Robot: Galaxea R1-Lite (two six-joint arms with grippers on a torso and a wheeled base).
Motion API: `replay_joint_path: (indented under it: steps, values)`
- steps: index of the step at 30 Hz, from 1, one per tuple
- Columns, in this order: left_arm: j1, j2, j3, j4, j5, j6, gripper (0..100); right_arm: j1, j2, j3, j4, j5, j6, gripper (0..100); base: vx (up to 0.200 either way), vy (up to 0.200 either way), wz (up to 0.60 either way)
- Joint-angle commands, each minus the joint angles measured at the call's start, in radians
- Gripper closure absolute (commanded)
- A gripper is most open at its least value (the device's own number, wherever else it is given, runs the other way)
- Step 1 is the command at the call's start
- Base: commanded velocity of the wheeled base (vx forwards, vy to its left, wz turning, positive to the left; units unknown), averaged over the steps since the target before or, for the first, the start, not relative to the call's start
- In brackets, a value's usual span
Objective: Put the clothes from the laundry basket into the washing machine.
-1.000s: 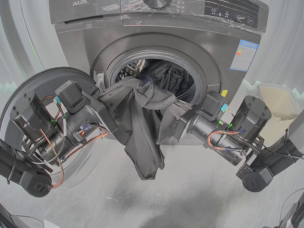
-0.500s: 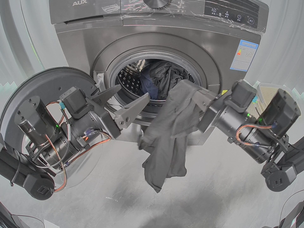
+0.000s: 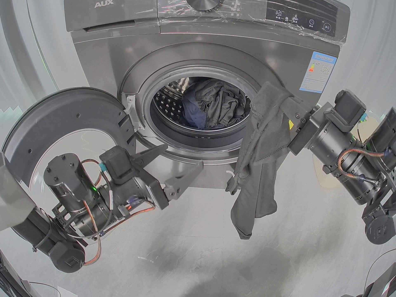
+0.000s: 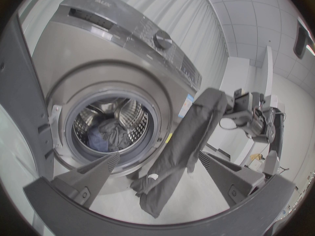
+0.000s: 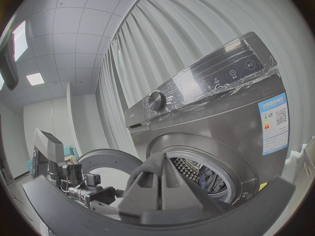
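A: Behind hangs a pale pleated curtain [image 3: 24, 42]; below is a smooth grey floor [image 3: 198, 252]. What stands there?

B: The metallic grey washing machine [image 3: 123, 58], its round door [image 3: 62, 116] open at the left. Crumpled dark clothes [image 3: 214, 102] lie in the perforated steel drum [image 3: 165, 100].

A: And the arms?

B: The right gripper [image 3: 278, 97] has its fingers closed on a limp dark grey garment [image 3: 260, 157], which hangs before the right edge of the opening. The left gripper [image 3: 183, 155], fingers wide apart, holds nothing.
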Motion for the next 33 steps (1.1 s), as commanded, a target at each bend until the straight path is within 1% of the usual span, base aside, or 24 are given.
replay_joint_path:
  steps: [1,8,11,12,13,14,20,22,28,33]
  values:
    - [-0.010,0.056,0.057,-0.001,-0.001,0.015,0,-0.013,-0.003,-0.002,0.000,-0.002,0.000,100,0.000,0.000,0.00]
    - [-0.012,0.139,0.075,-0.001,-0.003,0.019,0,-0.010,0.006,-0.006,0.000,-0.004,0.001,100,0.000,0.000,0.00]
    - [-0.012,0.185,0.067,-0.001,-0.001,0.042,0,-0.010,0.003,-0.010,0.000,-0.004,0.000,100,0.000,0.000,0.00]
    - [-0.010,0.216,0.063,-0.001,-0.001,0.062,0,-0.010,0.000,-0.012,0.000,-0.004,0.000,100,0.000,0.000,0.00]
    - [-0.007,0.236,0.063,-0.002,-0.001,0.075,0,-0.008,0.000,-0.013,0.000,-0.004,0.000,100,0.000,0.000,0.00]
    - [-0.005,0.251,0.063,-0.002,-0.001,0.081,0,-0.007,0.000,-0.013,0.002,-0.004,0.000,100,0.000,0.000,0.00]
    - [-0.002,0.308,0.054,-0.002,-0.006,0.081,0,-0.002,0.027,-0.036,-0.008,-0.004,0.003,100,0.000,0.000,0.00]
    - [0.008,0.328,0.052,-0.002,-0.007,0.082,0,0.005,0.036,-0.041,-0.011,-0.004,0.007,100,0.000,0.000,0.00]
    - [0.047,0.408,0.046,-0.004,-0.015,0.084,0,0.010,0.059,-0.044,-0.003,-0.023,0.010,100,0.000,0.000,0.00]
    - [0.051,0.458,0.012,-0.004,-0.035,0.085,0,0.016,0.061,-0.045,-0.001,-0.025,0.010,100,0.000,0.000,0.00]
